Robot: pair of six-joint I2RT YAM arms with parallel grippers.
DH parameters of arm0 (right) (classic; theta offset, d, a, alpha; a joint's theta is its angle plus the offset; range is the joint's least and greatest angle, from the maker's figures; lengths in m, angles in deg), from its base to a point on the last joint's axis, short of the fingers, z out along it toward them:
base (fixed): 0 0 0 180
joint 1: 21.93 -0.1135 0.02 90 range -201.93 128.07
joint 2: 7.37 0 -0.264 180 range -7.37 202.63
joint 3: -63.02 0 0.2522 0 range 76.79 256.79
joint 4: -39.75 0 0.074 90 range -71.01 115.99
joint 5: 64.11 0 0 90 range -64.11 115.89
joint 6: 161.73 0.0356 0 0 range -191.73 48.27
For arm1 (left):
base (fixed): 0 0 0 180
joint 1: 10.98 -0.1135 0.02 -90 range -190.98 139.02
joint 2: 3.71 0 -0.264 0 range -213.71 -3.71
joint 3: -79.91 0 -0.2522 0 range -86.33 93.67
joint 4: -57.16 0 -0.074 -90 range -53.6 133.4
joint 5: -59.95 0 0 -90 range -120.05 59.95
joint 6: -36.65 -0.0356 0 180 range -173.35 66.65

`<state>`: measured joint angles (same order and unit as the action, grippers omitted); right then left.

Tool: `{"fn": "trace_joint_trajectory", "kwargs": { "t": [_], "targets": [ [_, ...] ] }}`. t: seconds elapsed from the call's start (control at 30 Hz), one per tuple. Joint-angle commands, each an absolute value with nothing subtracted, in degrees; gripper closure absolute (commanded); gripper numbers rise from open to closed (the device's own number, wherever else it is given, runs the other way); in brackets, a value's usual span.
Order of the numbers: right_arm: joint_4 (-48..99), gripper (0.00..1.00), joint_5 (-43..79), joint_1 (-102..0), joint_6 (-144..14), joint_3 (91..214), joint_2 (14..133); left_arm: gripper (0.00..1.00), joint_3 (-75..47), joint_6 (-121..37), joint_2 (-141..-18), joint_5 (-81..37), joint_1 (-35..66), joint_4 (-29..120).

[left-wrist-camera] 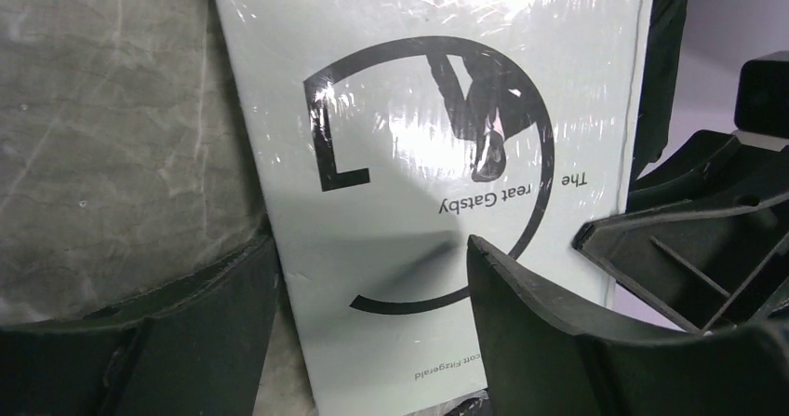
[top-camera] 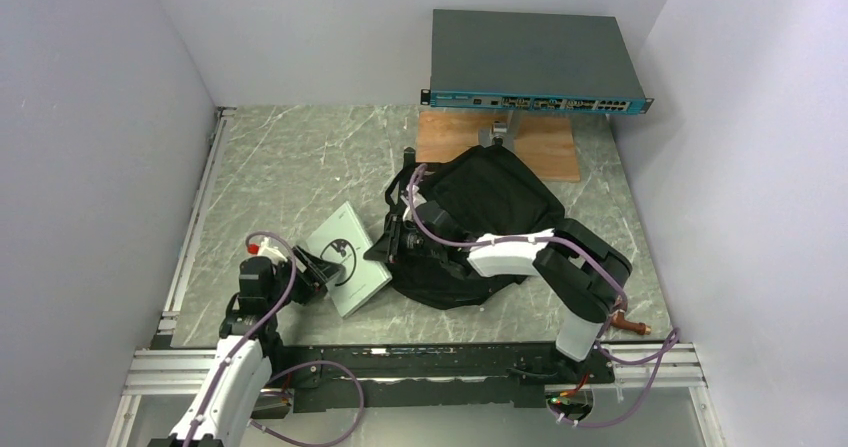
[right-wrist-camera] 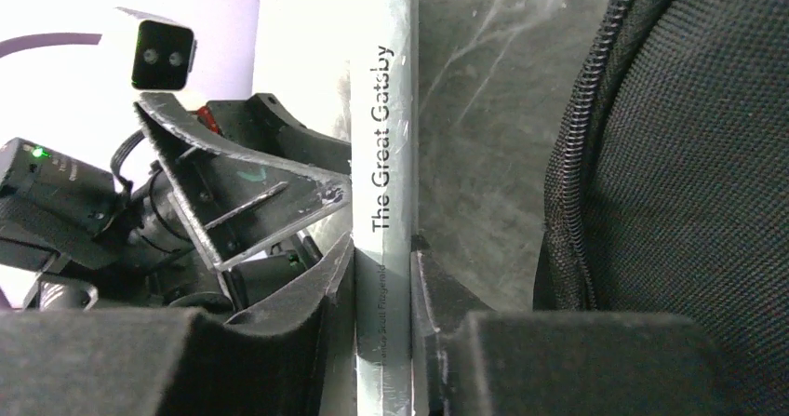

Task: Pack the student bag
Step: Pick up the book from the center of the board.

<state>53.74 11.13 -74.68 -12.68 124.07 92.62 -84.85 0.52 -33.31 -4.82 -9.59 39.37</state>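
The right gripper (right-wrist-camera: 381,267) is pinching the book (right-wrist-camera: 381,109) by its spine beside the bag (right-wrist-camera: 688,155); the left gripper (left-wrist-camera: 367,267) is holding its jaws wide.

Overhead looks down; close wrist views apparently share the book (left-wrist-camera: 447,276).

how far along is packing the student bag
Nothing looks packed yet: the student bag lies beside the book. In hand: the right end effector pinches the book's spine, the left end effector open over its cover. Left: getting the book into the bag.
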Motion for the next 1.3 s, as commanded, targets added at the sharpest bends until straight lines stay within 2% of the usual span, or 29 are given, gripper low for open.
{"fn": "trace_joint_trajectory", "kwargs": {
  "t": [0.0,0.03,0.07,0.37,0.6,0.77,0.9,1.1,1.27],
  "targets": [
    [48.3,0.90,13.1,-76.4,-23.0,128.5,90.8,0.23,-80.4,-0.6,-31.1,1.7,-8.3,33.5],
    [48.1,0.97,13.3,-76.4,-25.0,128.6,90.5,0.22,-79.6,-1.1,-31.0,1.9,-8.3,32.1],
    [47.9,1.00,14.1,-76.4,-26.9,128.5,90.0,0.21,-78.7,-1.2,-31.0,2.2,-8.3,30.6],
    [33.8,1.00,27.7,-79.0,-47.3,136.0,81.6,0.12,-57.5,-0.2,-35.2,-0.8,-8.3,-0.4],
    [29.4,1.00,42.3,-88.2,-61.3,141.2,80.6,0.09,-41.3,9.9,-43.1,4.3,-8.3,-5.1],
    [27.5,1.00,49.8,-93.9,-67.3,144.4,82.5,0.11,-32.5,15.2,-48.9,-1.3,-7.8,-8.5],
    [27.5,1.00,53.5,-97.1,-69.0,145.1,83.3,0.14,-27.8,15.1,-54.9,-8.5,-2.5,-12.3],
    [27.3,1.00,55.5,-99.1,-69.9,145.9,84.5,0.18,-28.5,18.7,-60.2,-15.6,7.0,-15.9],
    [27.5,1.00,56.2,-99.6,-70.3,145.9,84.7,0.26,-30.6,21.6,-60.9,-19.0,9.2,-16.0]
  ]
}}
